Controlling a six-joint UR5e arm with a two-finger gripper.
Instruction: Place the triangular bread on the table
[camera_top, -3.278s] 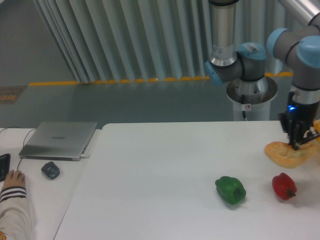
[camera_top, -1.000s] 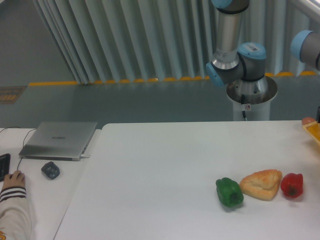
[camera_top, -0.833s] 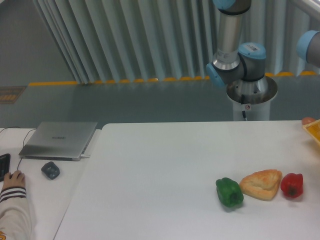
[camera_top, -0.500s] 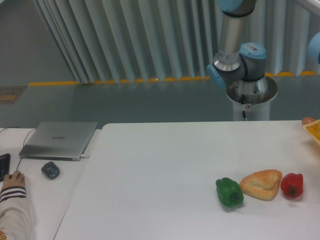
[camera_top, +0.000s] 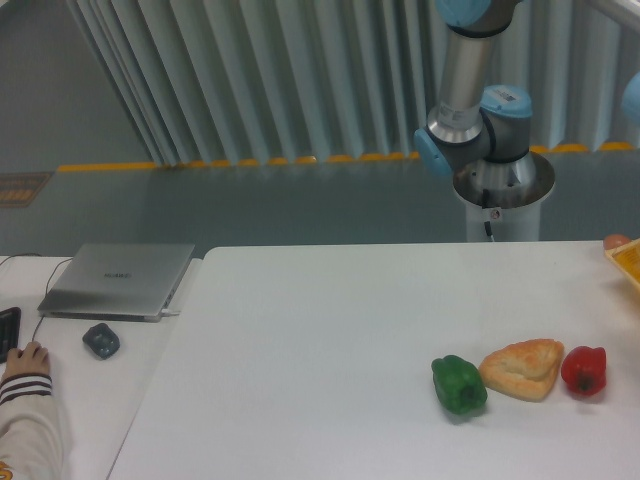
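Jaws aren't anywhere in the shot, so no way to tell if they're spread or closed; all you get of the robot is the arm's elbow joint (camera_top: 472, 135) and its silver pedestal (camera_top: 503, 190) behind the table, plus a sliver of another joint at the right edge. Whatever the gripper is doing, it isn't on the triangular bread (camera_top: 523, 368), which lies flat on the white table (camera_top: 330, 350) near the front right, nothing touching it from above. It sits between the green pepper (camera_top: 459, 384) and the red pepper (camera_top: 584, 370), just beside each, maybe brushing the red one, hard to call. So I'd say the placing is pretty much done, with only the arm clearing off right, if that. Orientation-wise, the bread's long axis runs roughly left-right, rising a bit to the right, with its rounded tip pointing down toward the front edge.
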